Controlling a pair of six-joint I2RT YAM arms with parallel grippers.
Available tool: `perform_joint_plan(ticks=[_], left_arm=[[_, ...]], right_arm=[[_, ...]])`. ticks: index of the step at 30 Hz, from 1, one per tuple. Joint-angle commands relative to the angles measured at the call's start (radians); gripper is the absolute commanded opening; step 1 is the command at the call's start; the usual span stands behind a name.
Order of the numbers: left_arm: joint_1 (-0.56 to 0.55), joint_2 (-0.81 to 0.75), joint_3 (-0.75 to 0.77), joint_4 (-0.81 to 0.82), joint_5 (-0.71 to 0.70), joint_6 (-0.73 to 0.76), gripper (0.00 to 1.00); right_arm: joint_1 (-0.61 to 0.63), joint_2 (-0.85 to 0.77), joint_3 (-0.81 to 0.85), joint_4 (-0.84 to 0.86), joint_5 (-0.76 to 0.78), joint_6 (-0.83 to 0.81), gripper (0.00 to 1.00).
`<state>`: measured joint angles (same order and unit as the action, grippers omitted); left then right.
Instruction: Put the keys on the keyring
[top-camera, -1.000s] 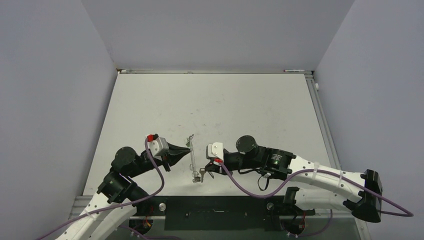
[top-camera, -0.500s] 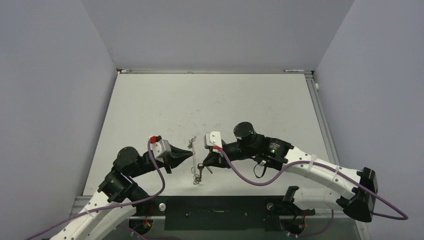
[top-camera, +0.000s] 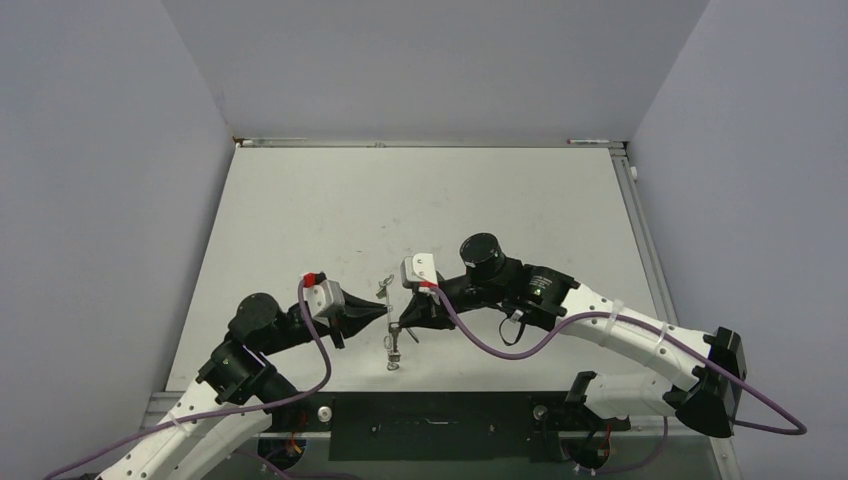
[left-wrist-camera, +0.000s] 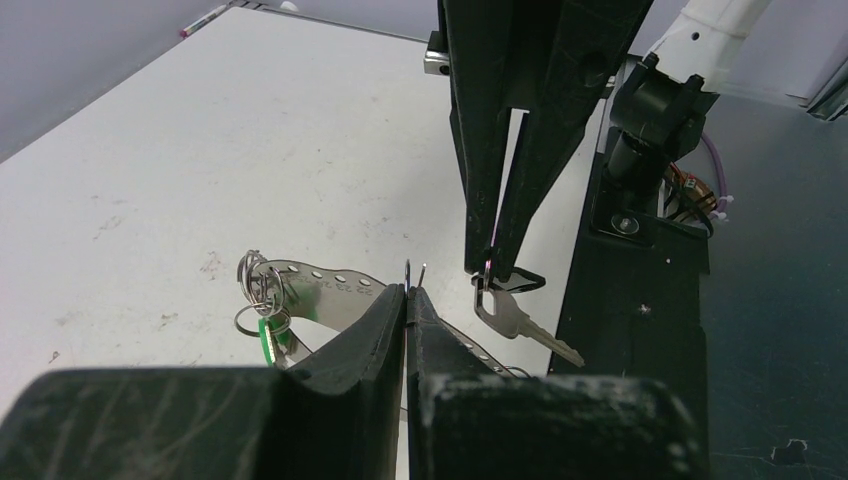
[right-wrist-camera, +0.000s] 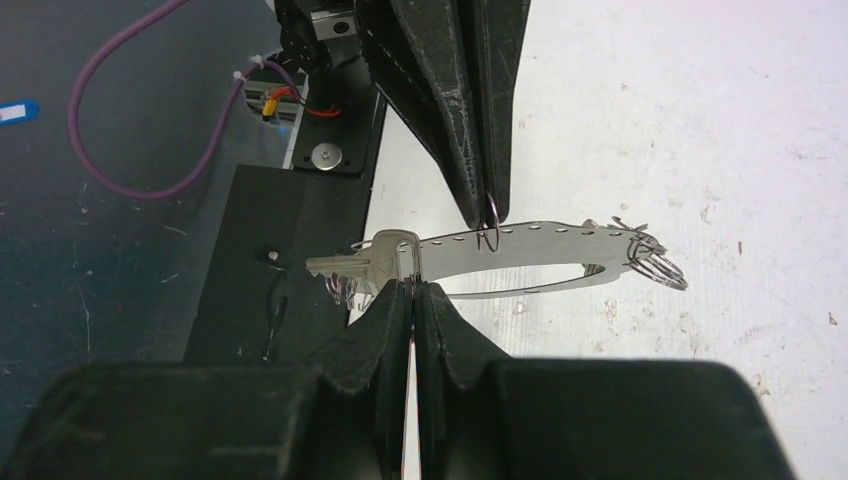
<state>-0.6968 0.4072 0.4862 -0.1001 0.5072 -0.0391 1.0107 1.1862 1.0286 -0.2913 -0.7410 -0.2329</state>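
Observation:
My left gripper (left-wrist-camera: 407, 291) is shut on a thin wire keyring (left-wrist-camera: 411, 272), whose top pokes up between its tips. In the right wrist view that keyring (right-wrist-camera: 490, 234) hangs at the tip of the left fingers (right-wrist-camera: 470, 120). A small silvery key (left-wrist-camera: 518, 324) is held by its head in my shut right gripper (right-wrist-camera: 412, 285), its blade pointing toward the arm bases; the same key (right-wrist-camera: 363, 262) shows just above my right tips. From above, both grippers (top-camera: 385, 311) (top-camera: 397, 326) nearly meet high over the table's near middle. Key and keyring are close but apart.
A curved metal strip with small holes (right-wrist-camera: 545, 243) hangs from the keyring in my left gripper. At its far end sits a bunch of wire rings (left-wrist-camera: 257, 279) with a green tag (left-wrist-camera: 267, 340). The black base plate (top-camera: 430, 412) borders the near table edge.
The right arm has carried the key left and slightly away from the bases, up to the left gripper. The left gripper has edged right with the keyring. Both stay shut.

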Motion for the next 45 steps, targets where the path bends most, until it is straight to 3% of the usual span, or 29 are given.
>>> perform_joint_plan(ticks=[1,15,45], left_arm=[[-0.011,-0.002,0.005,0.073,0.016,0.020,0.00],[-0.015,-0.006,0.006,0.063,-0.001,0.028,0.00],[-0.015,-0.011,0.008,0.060,-0.003,0.031,0.00]], right_arm=[[-0.010,0.003,0.041,0.070,-0.040,0.005,0.05],[-0.023,0.012,0.023,0.192,0.020,0.122,0.05],[-0.075,0.001,-0.012,0.242,0.054,0.188,0.05]])
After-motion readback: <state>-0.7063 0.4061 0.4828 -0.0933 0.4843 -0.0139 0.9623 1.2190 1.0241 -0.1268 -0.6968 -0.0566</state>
